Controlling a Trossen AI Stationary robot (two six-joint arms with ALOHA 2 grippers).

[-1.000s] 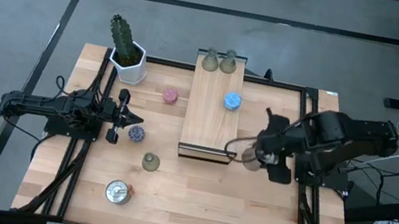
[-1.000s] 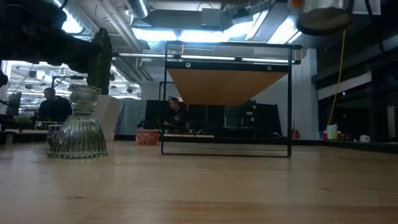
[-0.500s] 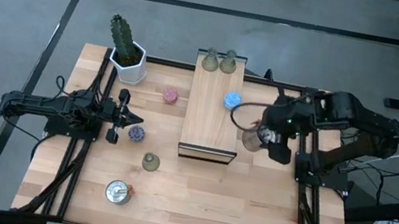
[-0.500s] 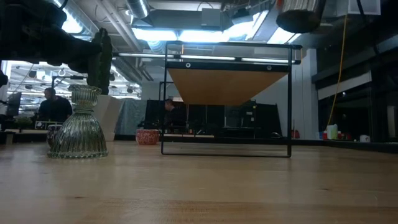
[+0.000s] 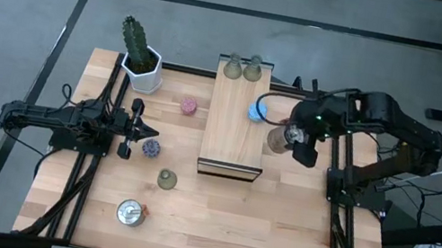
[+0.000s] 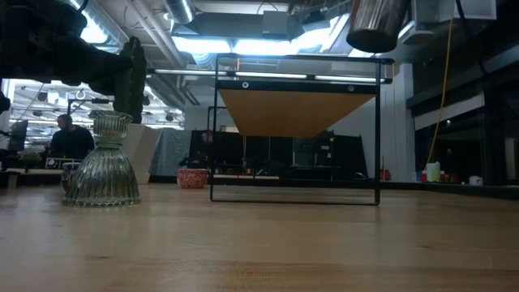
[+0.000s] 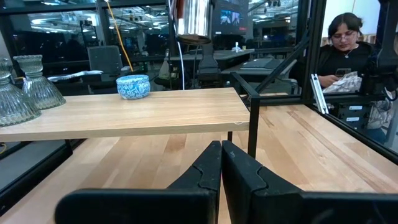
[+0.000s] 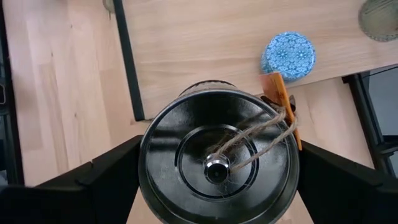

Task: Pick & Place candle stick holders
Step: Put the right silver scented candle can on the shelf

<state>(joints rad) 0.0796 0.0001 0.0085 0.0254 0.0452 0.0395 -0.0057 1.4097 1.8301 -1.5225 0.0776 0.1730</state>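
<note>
There, silver holder (image 8: pixel 217 155) between right pincer (image 8: pixel 217 180) fingers.

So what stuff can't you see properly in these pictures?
- Right claw: the silver holder it grips hides most of its fingers in the right wrist view.
- The same silver holder is cut off by the top edge in the low view.
- Purple holder: in the low view a glass holder covers part of it.
- Cactus in the low view: just a dark shape against the lights.
</note>
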